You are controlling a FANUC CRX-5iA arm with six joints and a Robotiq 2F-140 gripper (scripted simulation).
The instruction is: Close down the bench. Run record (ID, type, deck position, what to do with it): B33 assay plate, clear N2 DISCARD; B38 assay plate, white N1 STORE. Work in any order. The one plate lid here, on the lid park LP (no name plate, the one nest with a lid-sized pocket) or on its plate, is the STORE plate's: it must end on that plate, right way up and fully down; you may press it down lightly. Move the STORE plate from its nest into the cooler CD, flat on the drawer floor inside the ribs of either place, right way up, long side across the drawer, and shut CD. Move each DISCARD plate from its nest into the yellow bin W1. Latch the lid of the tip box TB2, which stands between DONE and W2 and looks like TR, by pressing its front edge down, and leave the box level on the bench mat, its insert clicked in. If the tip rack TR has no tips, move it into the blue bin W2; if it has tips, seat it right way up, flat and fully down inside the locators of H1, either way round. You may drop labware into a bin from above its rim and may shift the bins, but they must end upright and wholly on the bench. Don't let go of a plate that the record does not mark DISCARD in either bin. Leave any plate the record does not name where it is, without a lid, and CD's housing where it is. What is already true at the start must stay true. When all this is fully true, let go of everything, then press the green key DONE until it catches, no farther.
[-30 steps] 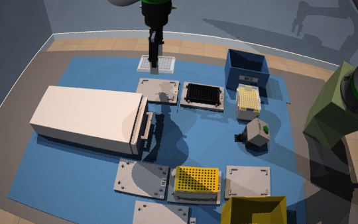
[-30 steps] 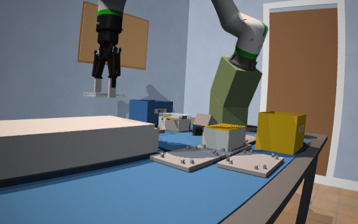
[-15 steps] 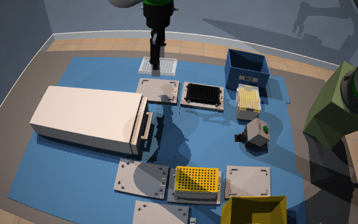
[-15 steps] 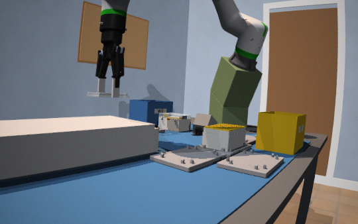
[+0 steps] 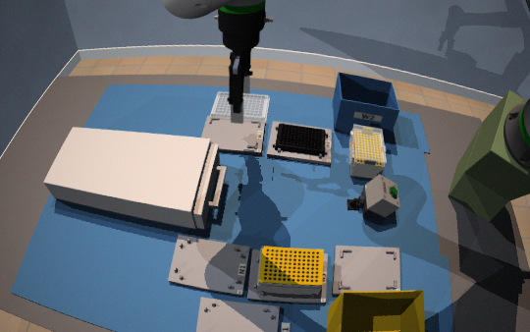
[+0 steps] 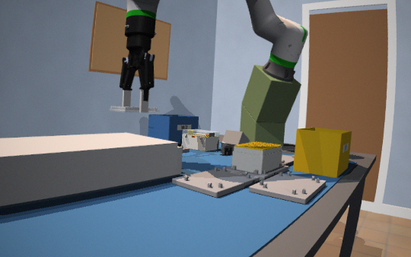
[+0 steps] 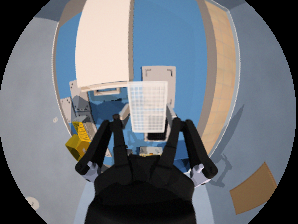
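So the gripper (image 6: 135,99) is clamped on the clear plate (image 5: 240,105), hanging high over the back nest (image 5: 235,135) by the cooler (image 5: 128,172). Looks light, stiff and a bit slick; a grip across the short sides seems safest.
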